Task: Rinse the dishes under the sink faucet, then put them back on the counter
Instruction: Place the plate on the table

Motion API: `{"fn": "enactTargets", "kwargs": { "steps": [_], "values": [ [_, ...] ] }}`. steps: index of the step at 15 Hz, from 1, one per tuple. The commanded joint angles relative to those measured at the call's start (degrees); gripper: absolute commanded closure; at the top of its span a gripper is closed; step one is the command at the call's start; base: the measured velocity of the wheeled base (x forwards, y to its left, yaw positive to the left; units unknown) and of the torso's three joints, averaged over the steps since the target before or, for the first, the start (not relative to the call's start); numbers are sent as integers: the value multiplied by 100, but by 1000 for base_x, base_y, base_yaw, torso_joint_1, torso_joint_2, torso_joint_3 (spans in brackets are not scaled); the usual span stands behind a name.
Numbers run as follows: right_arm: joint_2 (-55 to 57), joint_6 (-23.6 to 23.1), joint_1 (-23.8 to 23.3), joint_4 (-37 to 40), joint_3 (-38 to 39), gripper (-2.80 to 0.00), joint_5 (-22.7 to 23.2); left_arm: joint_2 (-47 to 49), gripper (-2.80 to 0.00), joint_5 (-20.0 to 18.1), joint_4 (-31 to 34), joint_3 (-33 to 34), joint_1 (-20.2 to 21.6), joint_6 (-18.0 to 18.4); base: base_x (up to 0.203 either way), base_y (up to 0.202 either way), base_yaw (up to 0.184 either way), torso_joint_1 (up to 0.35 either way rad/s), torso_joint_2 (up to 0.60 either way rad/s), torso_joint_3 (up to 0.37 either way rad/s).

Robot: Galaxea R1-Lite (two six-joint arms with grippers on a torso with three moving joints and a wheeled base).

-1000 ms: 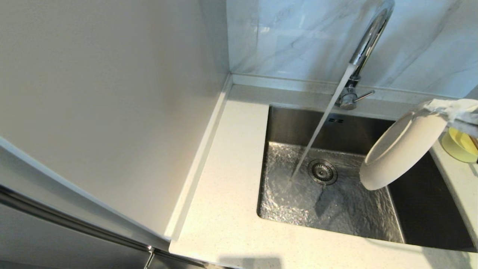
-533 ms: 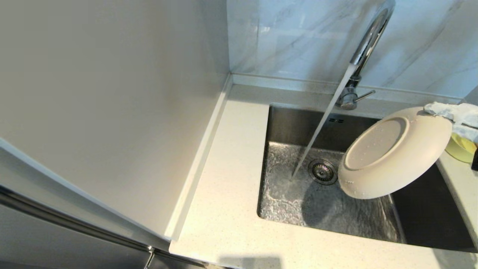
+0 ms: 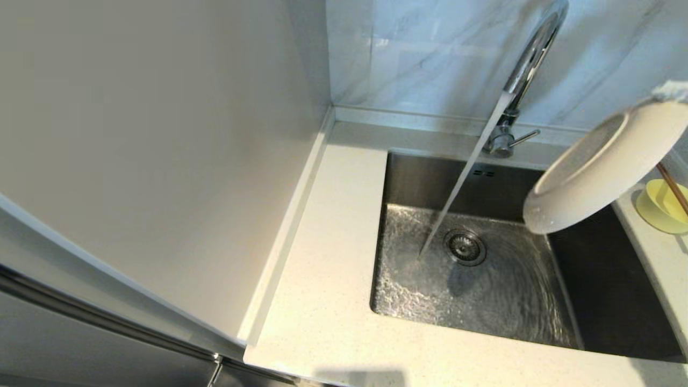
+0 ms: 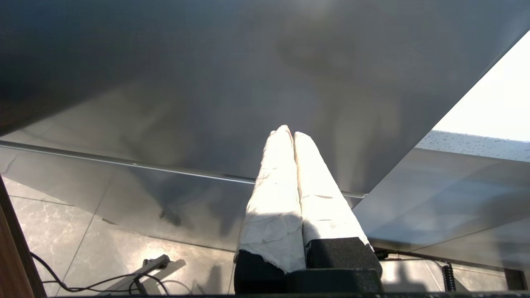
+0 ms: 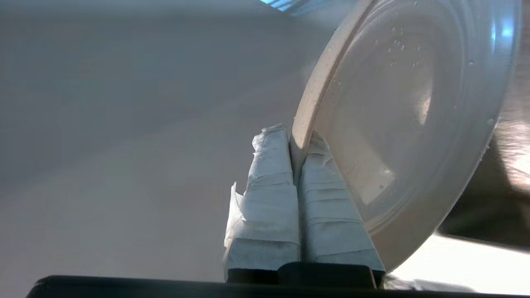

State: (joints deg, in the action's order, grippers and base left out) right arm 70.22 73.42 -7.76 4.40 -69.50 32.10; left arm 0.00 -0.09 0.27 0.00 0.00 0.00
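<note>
Head view: the right hand (image 3: 672, 90) pinches the rim of the wet white plate (image 3: 602, 166), tilted below it over the sink (image 3: 607, 301), beside the faucet (image 3: 529, 59) stream. Bowl (image 3: 658, 212) and chopsticks (image 3: 672, 188) sit on the tabletop (image 3: 322, 269); I judge their rinsing remains.

Left wrist view: the left hand (image 4: 292, 134), pressed closed and empty, hangs parked by a grey cabinet panel (image 4: 207, 82) above tiled floor (image 4: 62, 231).

Right wrist view: water droplets bead the plate.

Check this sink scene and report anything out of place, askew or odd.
Water runs from the faucet into the sink with nothing under it. The right gripper pinches the wet plate by its rim, steeply tilted, off to the stream's right. The chopsticks rest in the bowl on the counter.
</note>
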Motion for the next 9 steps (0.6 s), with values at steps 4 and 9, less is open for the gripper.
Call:
{"fn": "enactTargets", "kwargs": {
  "steps": [4, 9],
  "values": [
    [257, -2456, 1426, 3274, -977, 0, -3477, 0, 0, 0, 0, 0, 0, 0, 0, 0, 0, 0, 0, 0],
    [-431, -5954, 2061, 5489, -686, 0, -4541, 0, 0, 0, 0, 0, 0, 0, 0, 0, 0, 0, 0, 0]
  ]
}}
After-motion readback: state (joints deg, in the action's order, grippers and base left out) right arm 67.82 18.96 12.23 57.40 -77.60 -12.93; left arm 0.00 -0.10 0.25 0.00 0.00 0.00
